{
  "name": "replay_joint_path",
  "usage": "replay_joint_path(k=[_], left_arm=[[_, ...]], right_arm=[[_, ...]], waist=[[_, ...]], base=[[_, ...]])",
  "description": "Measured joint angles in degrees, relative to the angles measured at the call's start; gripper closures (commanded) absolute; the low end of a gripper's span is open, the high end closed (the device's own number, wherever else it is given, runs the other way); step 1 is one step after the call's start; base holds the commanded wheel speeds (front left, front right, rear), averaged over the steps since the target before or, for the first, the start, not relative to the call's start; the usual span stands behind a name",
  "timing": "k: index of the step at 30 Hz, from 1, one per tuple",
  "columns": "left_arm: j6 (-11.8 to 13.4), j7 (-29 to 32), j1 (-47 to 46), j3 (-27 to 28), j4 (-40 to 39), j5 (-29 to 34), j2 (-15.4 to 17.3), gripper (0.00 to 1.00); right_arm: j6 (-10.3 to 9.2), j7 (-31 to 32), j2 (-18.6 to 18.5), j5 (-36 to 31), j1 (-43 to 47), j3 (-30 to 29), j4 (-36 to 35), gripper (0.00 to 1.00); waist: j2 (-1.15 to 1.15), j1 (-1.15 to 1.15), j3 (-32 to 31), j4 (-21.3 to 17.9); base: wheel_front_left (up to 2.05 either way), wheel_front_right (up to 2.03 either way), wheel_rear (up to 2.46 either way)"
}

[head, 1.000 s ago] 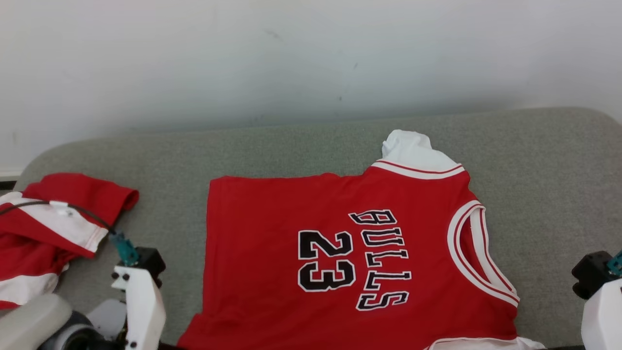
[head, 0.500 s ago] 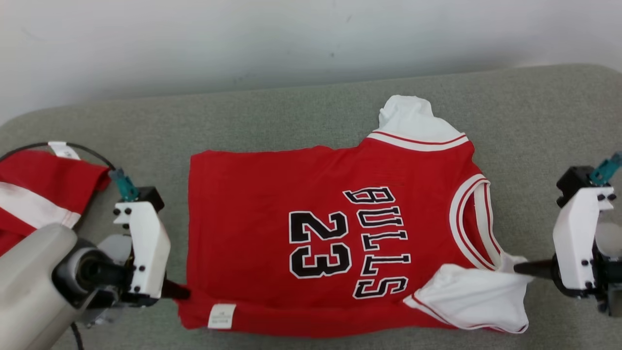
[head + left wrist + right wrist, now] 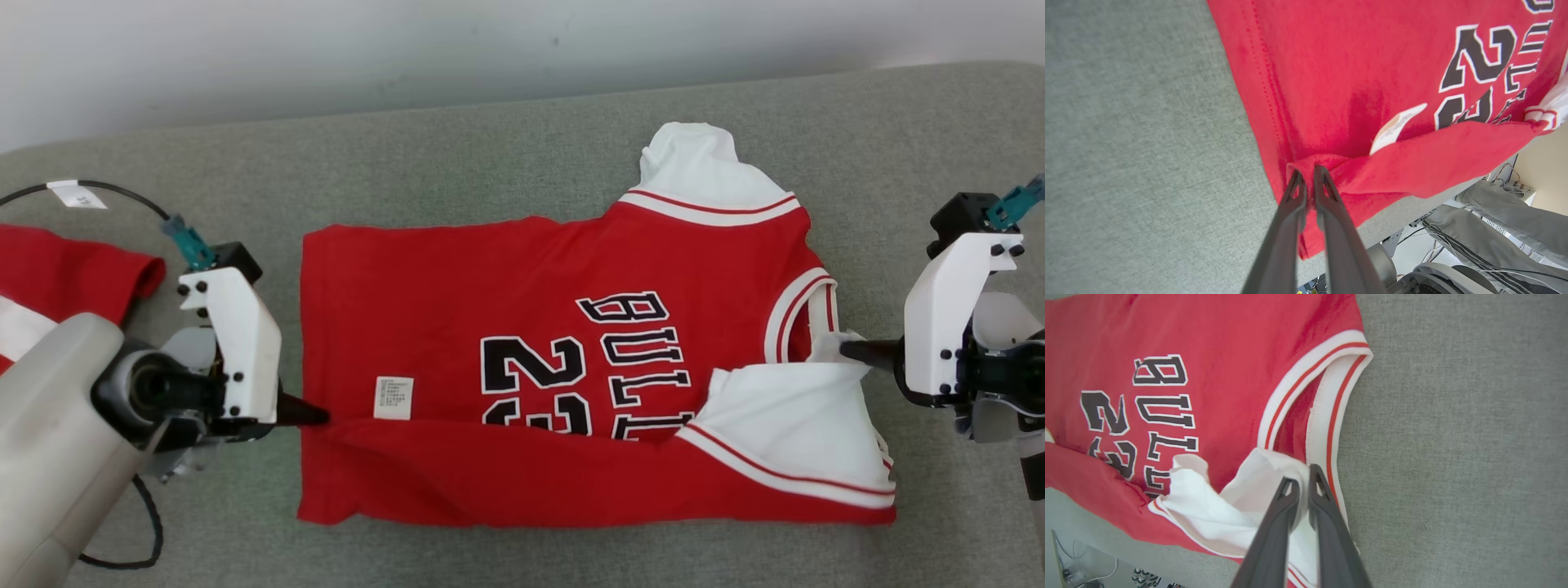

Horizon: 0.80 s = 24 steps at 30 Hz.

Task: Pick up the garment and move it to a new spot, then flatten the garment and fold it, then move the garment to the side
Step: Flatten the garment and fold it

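So the jersey is lying spread out in the middle of the grey padded table, neck end toward the robot's right and hem toward its left, with the black BULLS 23 print facing up. The long edge nearest the robot is turned up over the body as a flap, and it covers the bottom of the numbers and letters. The left gripper is pinched tight on the hem corner of that flap; in the left wrist view the two dark fingers are squeezed together with a bunch of red cloth between the tips. The right gripper is clamped on the white cloth at the shoulder end, right beside the red-and-white striped neckline, and that cloth drapes from its tips down to the flap. A small white label sits along the flap's edge, near the left gripper. Off at the table's far left there's another red and white garment, well apart from the jersey, and a black cable with a white tag loops above the left arm.
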Motion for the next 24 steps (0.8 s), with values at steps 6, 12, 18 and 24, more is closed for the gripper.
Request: replay_joint_path(k=[6, 12, 18, 24], left_arm=[[-2.64, -3.00, -0.01, 0.05, 1.83, 0.71, -1.07, 0.00], [-5.63, -13.00, 0.34, 1.71, 0.88, 3.86, -1.55, 0.00], [-6.59, -33.53, 5.70, 4.83, -1.98, 9.85, -1.63, 0.00], [-2.67, -54.14, 13.73, 7.20, -6.60, 17.19, -1.71, 0.00]], right_arm=[[0.00, -9.93, -1.02, 0.79, -0.69, 2.85, 2.56, 0.00], [0.00, -29.64, -3.70, 1.35, 0.18, 6.31, -1.18, 0.00], [0.00, -52.68, -5.50, -0.64, 6.08, 7.31, -5.15, 0.00], [0.00, -69.63, -4.71, -3.92, 14.65, 3.07, -8.91, 0.00]], waist=[[0.00, 0.00, -1.89, 0.21], [0.00, -0.01, -5.70, 0.56], [0.00, -0.01, -9.81, 0.90], [0.00, -0.02, -12.87, 1.66]], base=[[0.00, 0.00, 0.00], [0.00, 0.00, 0.00], [0.00, 0.00, 0.00], [0.00, 0.00, 0.00]])
